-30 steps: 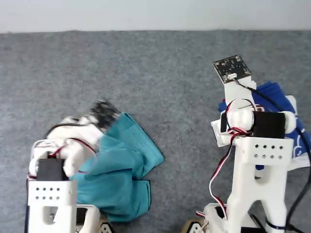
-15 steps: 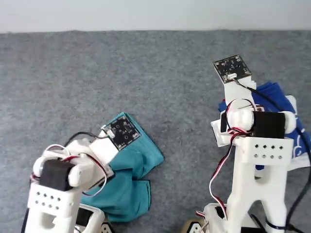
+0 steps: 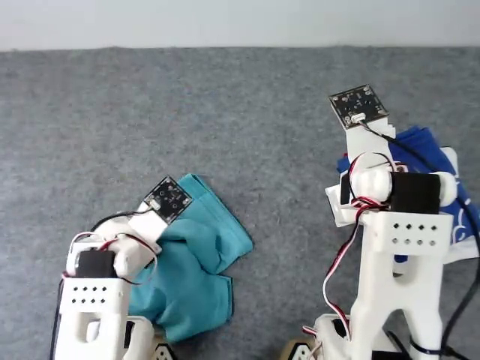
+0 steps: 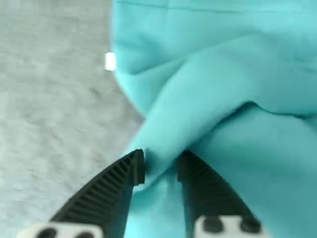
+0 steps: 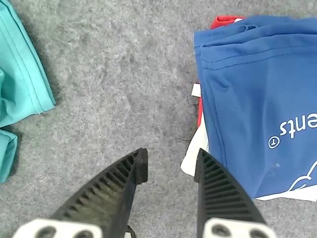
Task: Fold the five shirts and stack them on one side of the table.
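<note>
Your work surface is a grey felt-covered table (image 3: 225, 112) that runs to a pale wall at the far edge. Two white arms stand at the near edge. Your right arm (image 3: 397, 225) rises tall on the right side, and your left arm (image 3: 94, 300) sits low at the left corner, leaning onto the cloth.

The largest task item is the teal shirt (image 3: 199, 255). It lies crumpled on the near left part of the table, partly under your left arm, with one hemmed corner pointing toward the table's middle. It isn't folded flat: the left wrist view shows the teal shirt (image 4: 237, 74) bunched into thick ridges.

On the right side, partly hidden behind your right arm, is the stack. A blue shirt (image 5: 257, 99) with white print lies on top. A white shirt (image 5: 190, 158) shows at the stack's edge below it, and a sliver of red shirt (image 5: 223, 22) shows at a corner. The stack is well apart from the teal shirt, with bare felt between them.

Your left gripper (image 4: 159, 166) has its two black fingers drawn close together, still closing around a raised ridge of the teal fabric. Your right gripper (image 5: 169, 166) has its fingers parted a moderate way with nothing held. It hangs over bare felt just beside the stack's edge.

A small white tag (image 4: 110, 61) sticks out at the teal shirt's edge.
</note>
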